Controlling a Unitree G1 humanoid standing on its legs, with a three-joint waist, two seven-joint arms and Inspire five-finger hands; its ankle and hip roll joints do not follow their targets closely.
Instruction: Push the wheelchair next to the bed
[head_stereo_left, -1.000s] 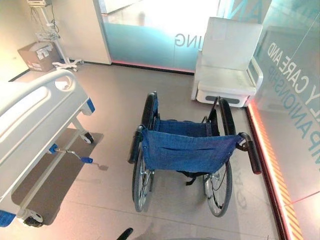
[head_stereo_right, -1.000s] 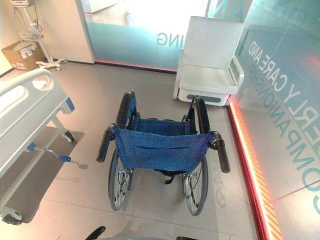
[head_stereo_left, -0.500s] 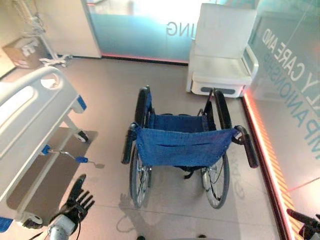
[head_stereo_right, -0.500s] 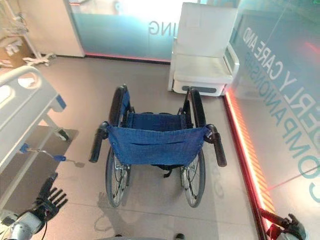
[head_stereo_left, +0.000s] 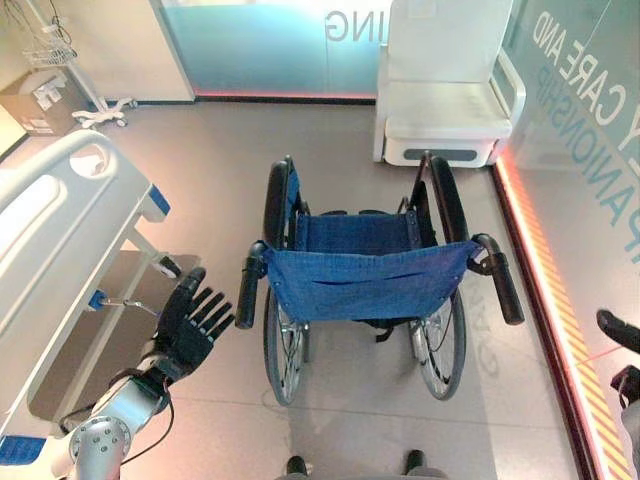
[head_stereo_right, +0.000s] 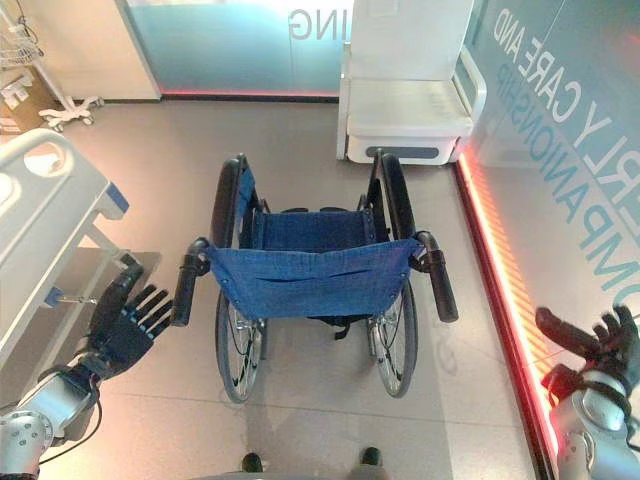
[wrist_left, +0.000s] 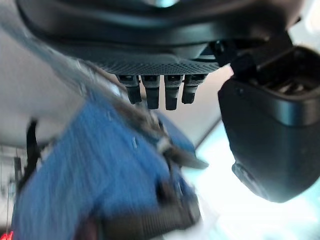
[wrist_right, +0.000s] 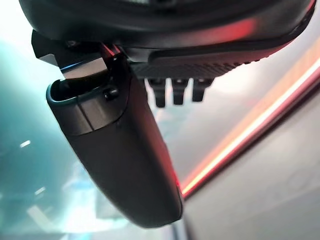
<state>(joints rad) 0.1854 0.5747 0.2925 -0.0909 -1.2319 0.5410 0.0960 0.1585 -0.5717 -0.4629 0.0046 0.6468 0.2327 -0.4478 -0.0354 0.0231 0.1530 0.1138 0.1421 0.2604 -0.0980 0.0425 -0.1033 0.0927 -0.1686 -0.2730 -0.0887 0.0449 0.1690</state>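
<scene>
Facing wheelchair (head_stereo_left: 370, 285) (hands apart).

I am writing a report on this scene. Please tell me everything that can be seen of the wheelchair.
The wheelchair stands upright on the grey floor, its back toward the camera. It has a blue fabric seat and backrest, a dark metal frame, two large spoked wheels with black tyres and black push handles. The bed is to its left, apart from it; a white chair stands beyond. The left hand, fingers open, hovers beside the left handle without touching.

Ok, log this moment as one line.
left hand: open, beside wheelchair | right hand: open, off it | bed: left
</scene>
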